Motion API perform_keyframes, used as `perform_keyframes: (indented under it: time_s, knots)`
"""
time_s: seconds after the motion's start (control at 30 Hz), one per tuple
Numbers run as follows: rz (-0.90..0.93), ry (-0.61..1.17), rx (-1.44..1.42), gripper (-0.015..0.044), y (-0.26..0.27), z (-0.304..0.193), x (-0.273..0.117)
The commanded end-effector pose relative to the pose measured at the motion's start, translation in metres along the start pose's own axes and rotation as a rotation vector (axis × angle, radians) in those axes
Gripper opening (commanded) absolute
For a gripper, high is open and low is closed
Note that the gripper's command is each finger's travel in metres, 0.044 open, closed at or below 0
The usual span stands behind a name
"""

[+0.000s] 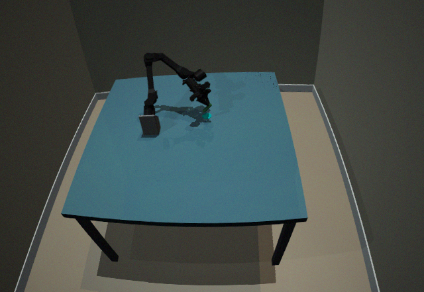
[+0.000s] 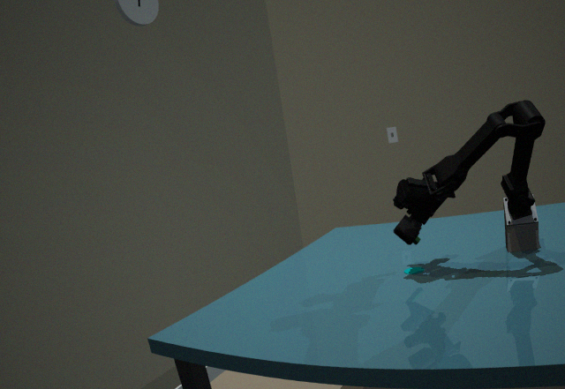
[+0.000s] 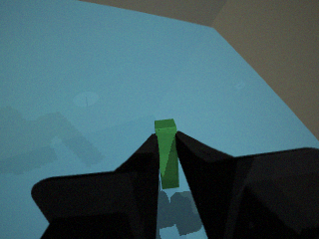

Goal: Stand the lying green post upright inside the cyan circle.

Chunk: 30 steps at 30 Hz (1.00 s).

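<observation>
The green post (image 1: 207, 108) (image 2: 417, 240) (image 3: 169, 166) is held in the air, tilted rather than upright. My gripper (image 1: 209, 104) (image 2: 412, 242) (image 3: 165, 137) is shut on it, with one dark finger on each side in the wrist view. The cyan circle (image 1: 207, 115) (image 2: 413, 270) lies flat on the table, below the post in the top and exterior views. The circle does not show in the wrist view. In the exterior view the fingers hide most of the post and only a small end shows.
The blue table (image 1: 191, 183) (image 2: 255, 321) (image 3: 120, 60) carries the arm's base (image 1: 150, 125) (image 2: 522, 235), left of the circle in the top view. Shadows of the arm fall around the circle. The table's far edge shows in the wrist view.
</observation>
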<state>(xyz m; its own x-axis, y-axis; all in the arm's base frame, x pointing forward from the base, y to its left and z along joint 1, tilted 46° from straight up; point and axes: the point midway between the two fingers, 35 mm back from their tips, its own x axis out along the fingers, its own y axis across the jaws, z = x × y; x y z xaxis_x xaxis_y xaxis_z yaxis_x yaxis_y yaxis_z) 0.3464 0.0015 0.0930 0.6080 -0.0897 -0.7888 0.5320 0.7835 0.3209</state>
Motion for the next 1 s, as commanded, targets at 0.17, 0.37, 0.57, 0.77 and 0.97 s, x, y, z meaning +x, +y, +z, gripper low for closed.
perform_keyframes:
  time_s: [0.17, 0.37, 0.57, 0.77, 0.97]
  knots:
    - [0.005, -0.059, 0.023, 0.0023, 0.001, 0.0, -0.003]
    - [0.011, -0.099, 0.039, 0.0023, 0.002, 0.001, -0.005]
    - [0.017, -0.139, 0.056, 0.0023, 0.003, 0.001, -0.008]
    - [0.025, -0.178, 0.075, 0.0023, 0.003, 0.002, -0.011]
    - [0.034, -0.218, 0.095, 0.0023, 0.004, 0.002, -0.014]
